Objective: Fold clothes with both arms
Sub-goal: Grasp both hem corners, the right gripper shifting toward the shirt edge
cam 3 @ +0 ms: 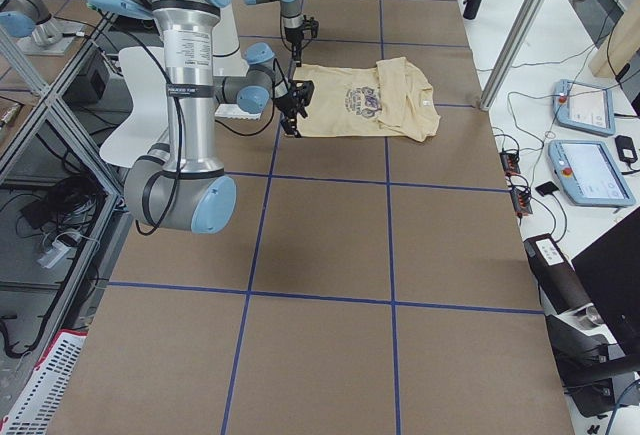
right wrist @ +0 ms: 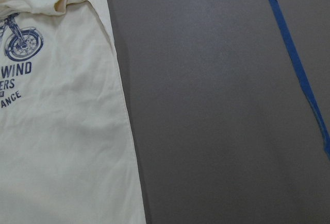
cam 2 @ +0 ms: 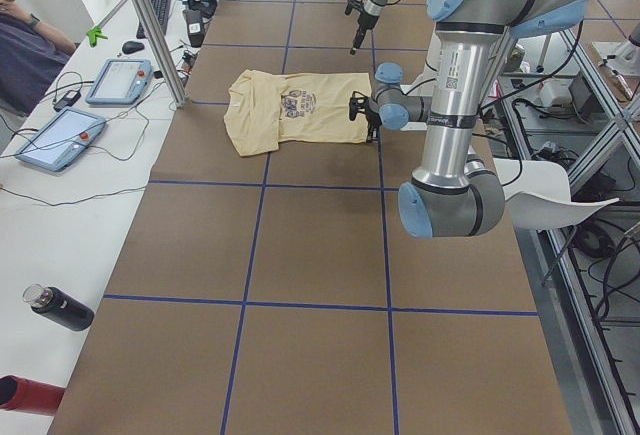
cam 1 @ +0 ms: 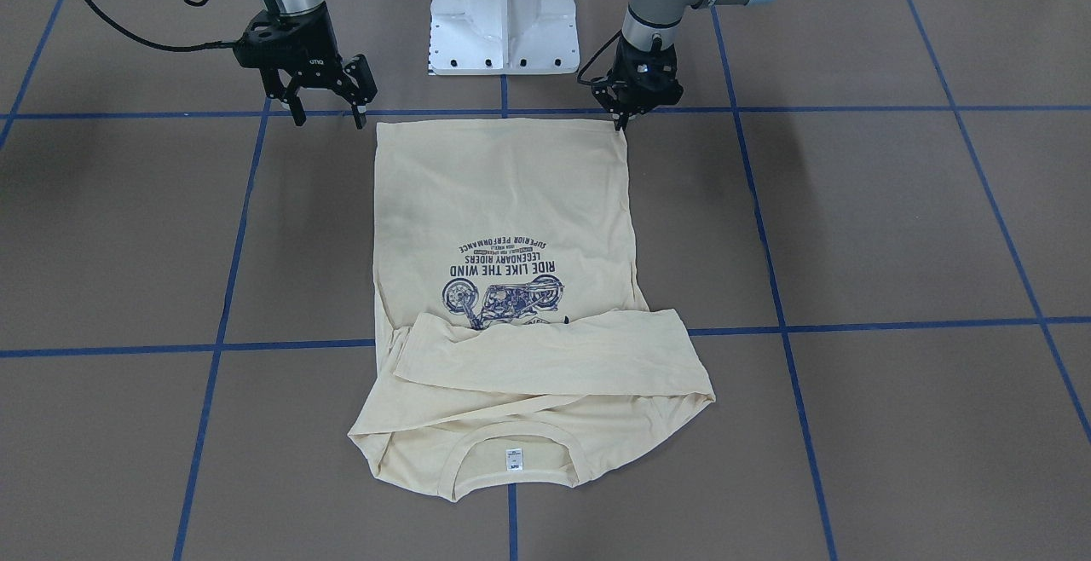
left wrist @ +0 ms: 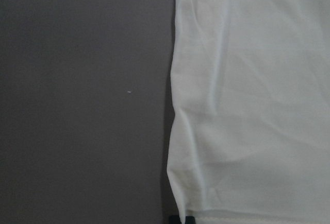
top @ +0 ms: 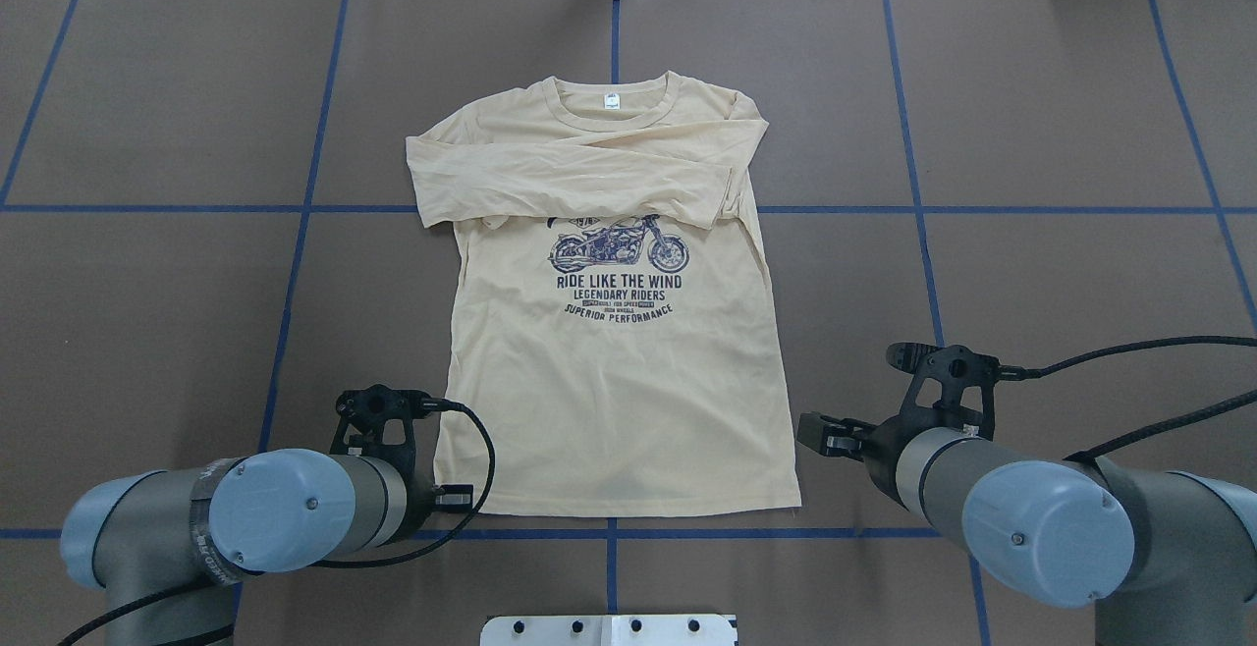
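The pale cream-yellow long-sleeved shirt lies flat, print up, with both sleeves folded across the chest. Its collar and white neck tag point away from the robot, and the hem is nearest the base. My left gripper is shut, its tips pinched on the hem corner on that side; the left wrist view shows the shirt's edge and a dark fingertip at the bottom. My right gripper hangs open just outside the other hem corner with nothing between its fingers. The right wrist view shows the shirt's side edge.
The white pedestal base stands just behind the hem. Blue tape lines cross the brown table. A side bench holds two tablets and a black bottle, with a metal post and a seated person nearby.
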Tool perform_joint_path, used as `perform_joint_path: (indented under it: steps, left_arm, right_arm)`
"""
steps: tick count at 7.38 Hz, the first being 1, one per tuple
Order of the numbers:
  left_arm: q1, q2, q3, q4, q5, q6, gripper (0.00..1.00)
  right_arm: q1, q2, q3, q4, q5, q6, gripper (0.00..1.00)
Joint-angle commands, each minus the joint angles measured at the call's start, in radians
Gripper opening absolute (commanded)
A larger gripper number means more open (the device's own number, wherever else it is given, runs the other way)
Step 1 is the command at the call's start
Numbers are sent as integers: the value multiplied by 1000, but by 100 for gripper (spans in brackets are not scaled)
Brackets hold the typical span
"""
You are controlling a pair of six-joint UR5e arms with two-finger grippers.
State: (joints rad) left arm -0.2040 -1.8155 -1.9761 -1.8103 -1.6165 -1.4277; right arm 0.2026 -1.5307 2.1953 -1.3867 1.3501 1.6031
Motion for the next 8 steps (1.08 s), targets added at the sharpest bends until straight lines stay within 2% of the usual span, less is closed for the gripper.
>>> perform_joint_path:
  steps: [1, 4, 5, 7, 8]
  left_arm:
    - [0, 1, -24, 3, -3, 1, 0]
    - [0, -1, -26, 3, -3, -2, 0]
    - [0, -1, -26, 3, -3, -7, 0]
    - [0, 1, -30, 2, -3, -8, 0]
    - [0, 1, -30, 2, -3, -10, 0]
  right_arm:
    - [-27, 12, -17, 0, -21, 58, 100]
    - [-116, 99, -129, 3, -149, 93, 92]
    - [-147, 99, -135, 5, -179, 93, 87]
    - [-173, 95, -140, 3, -192, 93, 70]
    - [-181, 96, -149, 3, -204, 92, 67]
